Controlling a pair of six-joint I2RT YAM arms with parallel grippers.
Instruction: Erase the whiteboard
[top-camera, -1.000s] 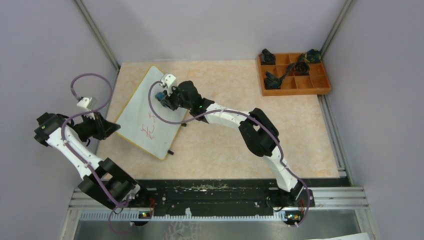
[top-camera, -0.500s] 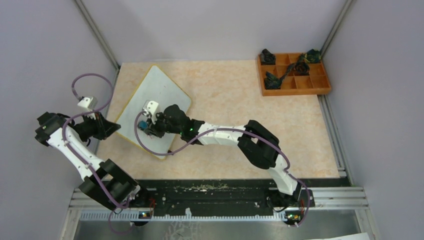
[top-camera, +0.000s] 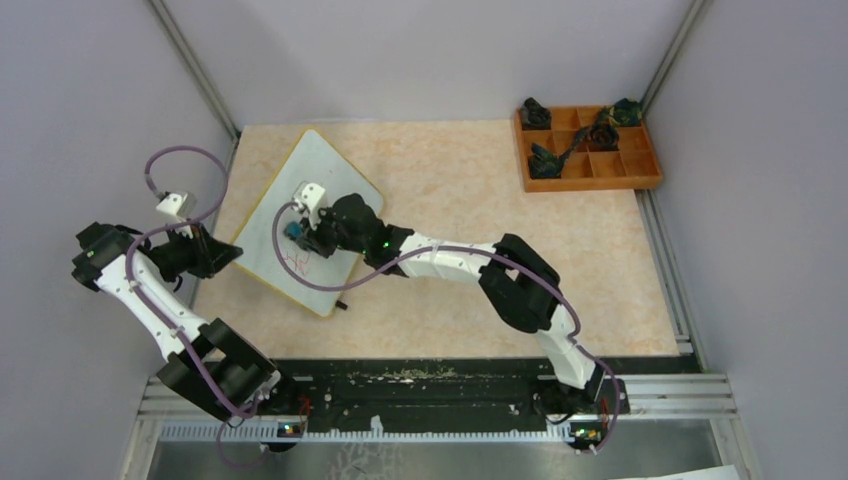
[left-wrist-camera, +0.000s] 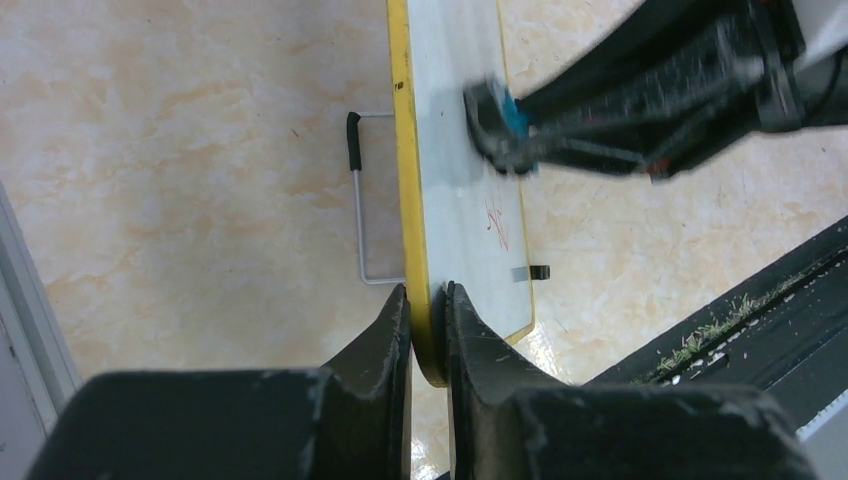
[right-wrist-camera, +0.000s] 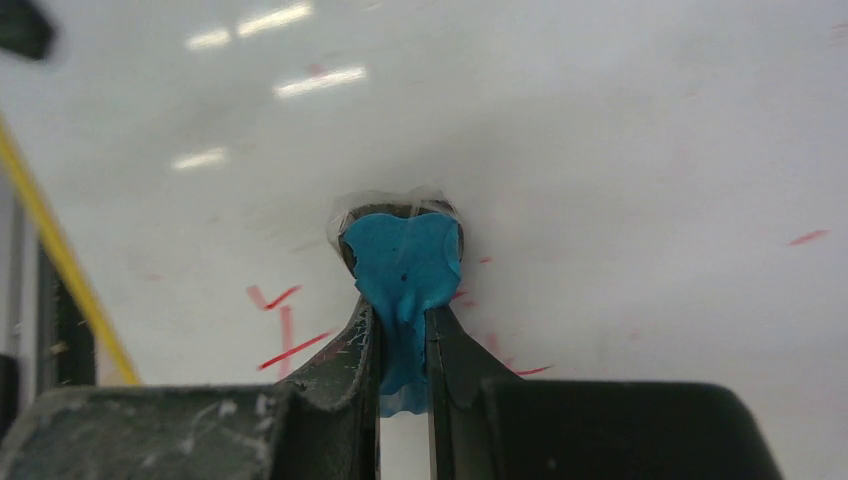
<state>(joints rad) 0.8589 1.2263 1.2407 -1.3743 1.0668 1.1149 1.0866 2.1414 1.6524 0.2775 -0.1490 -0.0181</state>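
**Wipe in progress: grip and pad both marginal**

Top view: the whiteboard (top-camera: 325, 165) lies skewed at about 10 o'clock on the table (top-camera: 450, 300). Its near-left rim is pinched by the left gripper (top-camera: 232, 253), jaws closed tight on the thin yellow edge (left-wrist-camera: 404, 150), close to a corner. The right gripper (top-camera: 297, 235) is clamped on a blue eraser pad (right-wrist-camera: 402, 260), which is pressed against the board face.

Red strokes (right-wrist-camera: 285, 300) show at 6 to 8 o'clock of the pad, with one fleck (right-wrist-camera: 808, 237) out at 3 o'clock.

Risks as I read them:
- The left hold is a narrow bite on the rim. A hard sideways wipe could pivot the board around it or pull the rim free.
- The pad sits in the jaws by a thin tail. Drag could strip it out, and I'd have bare fingertips scraping the surface.
- The wire foot (left-wrist-camera: 358, 200) at the board's edge looks slight. Heavy downward pressure may rock the board.
- The purple cable (top-camera: 310, 285) drapes across the board and could snag.
- The faint outlying fleck is easy to miss.
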